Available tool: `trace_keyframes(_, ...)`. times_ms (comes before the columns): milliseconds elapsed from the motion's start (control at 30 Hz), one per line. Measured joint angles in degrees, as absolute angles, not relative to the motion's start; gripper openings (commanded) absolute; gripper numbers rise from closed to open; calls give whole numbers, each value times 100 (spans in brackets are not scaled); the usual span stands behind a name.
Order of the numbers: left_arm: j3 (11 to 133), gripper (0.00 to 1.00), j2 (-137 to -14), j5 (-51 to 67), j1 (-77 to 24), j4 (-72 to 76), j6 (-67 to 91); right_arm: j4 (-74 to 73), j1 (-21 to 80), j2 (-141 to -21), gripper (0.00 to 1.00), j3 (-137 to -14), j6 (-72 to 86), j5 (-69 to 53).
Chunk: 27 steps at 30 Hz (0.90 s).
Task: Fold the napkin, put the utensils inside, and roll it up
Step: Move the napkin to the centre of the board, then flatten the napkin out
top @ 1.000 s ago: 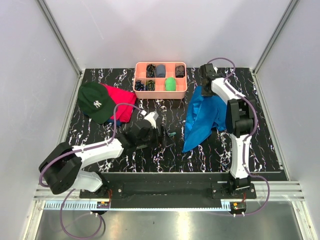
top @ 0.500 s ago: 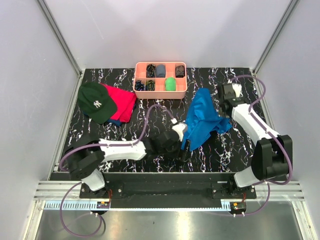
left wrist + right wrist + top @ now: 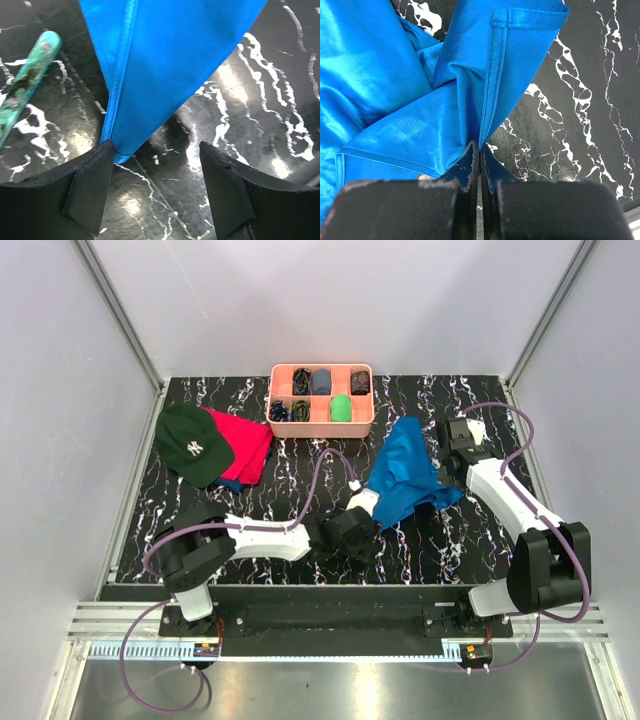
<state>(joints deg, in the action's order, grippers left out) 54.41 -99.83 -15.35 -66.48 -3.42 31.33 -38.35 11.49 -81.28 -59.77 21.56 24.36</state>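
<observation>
Movement on both sides in the last second. The right arm, which had been reaching up beside the right end of the pink tray (image 3: 322, 427), has swung out further right of it, and it has taken the napkin (image 3: 405, 475) along. Its right claw (image 3: 479, 150) is pressed together on a hemmed fold of the blue cloth. The cloth now bunches in a peaked heap instead of lying long and flat. The heap sits on the table (image 3: 450, 540) on the arms' side of the tray, off its right corner.

The left arm has stretched across from below the tray's middle to the napkin's trailing corner, the point furthest from the tray. Its left claw (image 3: 157, 147) is spread. The tip of that corner lies between the jaws, close against one of them, and nothing is gripped yet. One teal utensil (image 3: 27, 80) lies on the table just beside that corner, apart from the cloth.

To my eye this sets up a two-handed hold. Once the left claw nips that corner, the pair can pull the cloth taut and lay it out for folding. The corner sits off-centre in the jaws, so the pinch could miss. Nothing is folded so far, and the one utensil I can see is still outside the cloth.
</observation>
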Motion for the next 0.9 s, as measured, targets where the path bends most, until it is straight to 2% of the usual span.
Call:
trace_keyframes(300,5439,78,-9983,-2283,-6836,-344,2998,-3815,1149,-8169,0,-5922,2154,2283)
trace_keyframes(467,5439,77,-9983,-2506,-6829,-395,2936,-3811,1149,-8206,0,-5922,2154,2276)
trace_keyframes(567,5439,74,-9988,-2558,-6831,-416,2934,-3795,1149,-8261,0,-5922,2154,2237)
trace_keyframes(667,5439,65,-10016,-2580,-6829,-395,2928,-3793,1149,-8270,0,-5922,2152,2169)
trace_keyframes(700,5437,57,-10038,-2576,-6829,-366,2908,-3791,1149,-8270,0,-5922,2152,2147)
trace_keyframes(767,5415,49,-10071,-2552,-6829,-283,2886,-3791,1149,-8270,0,-5922,2152,2132)
trace_keyframes(800,5393,38,-10077,-2539,-6829,-237,2869,-3787,1149,-8270,0,-5922,2152,2130)
trace_keyframes(900,5371,20,-10101,-2515,-6829,-141,2867,-3787,1149,-8270,0,-5922,2152,2126)
